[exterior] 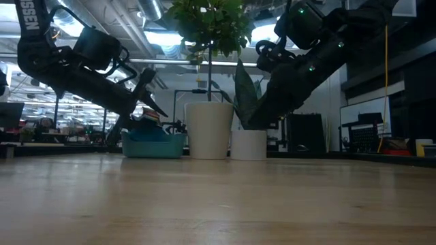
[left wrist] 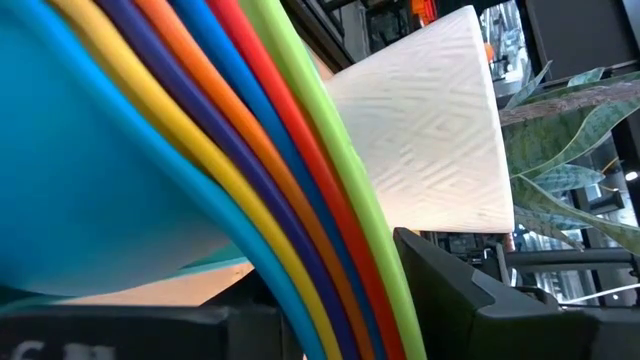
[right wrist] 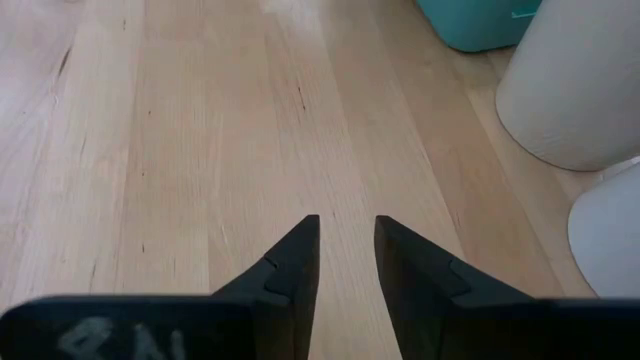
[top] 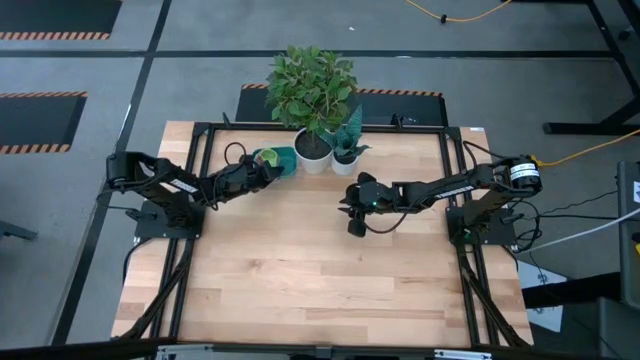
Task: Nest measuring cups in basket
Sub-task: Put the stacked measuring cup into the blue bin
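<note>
While the stack sits right at your left gripper, read the lines below before you move.

Measuring cups [left wrist: 290, 200]: the left wrist view fills with nested rims, light blue innermost, then yellow, purple, orange, blue, red and green outermost. They lie directly in front of the left gripper's fingers, pressed close to its camera.

Basket [top: 280, 160]: the teal tray sits at the tip of the left gripper, under the stack. In the low view it rests on the table just beside the larger white pot [exterior: 210, 129].

Long axis: judging by the parallel rim bands, the stack runs crosswise to the left gripper's reach. The handles are not visible, so you cannot tell which way they point.

Left gripper [top: 262, 168]: it is at the basket, over the cups. You cannot tell from these views whether its fingers are closed on a cup or spread.

Right gripper [right wrist: 347, 255]: it hangs above bare table, well apart from the basket, its fingers a narrow gap apart and holding nothing. The basket lies ahead of it and off to one side, next to the pots.

Nearer arm: your left, plainly.

Judgement: the nesting looks nearly or fully done. Any coming move turns on lifting the left gripper clear without dragging the stack.
</note>
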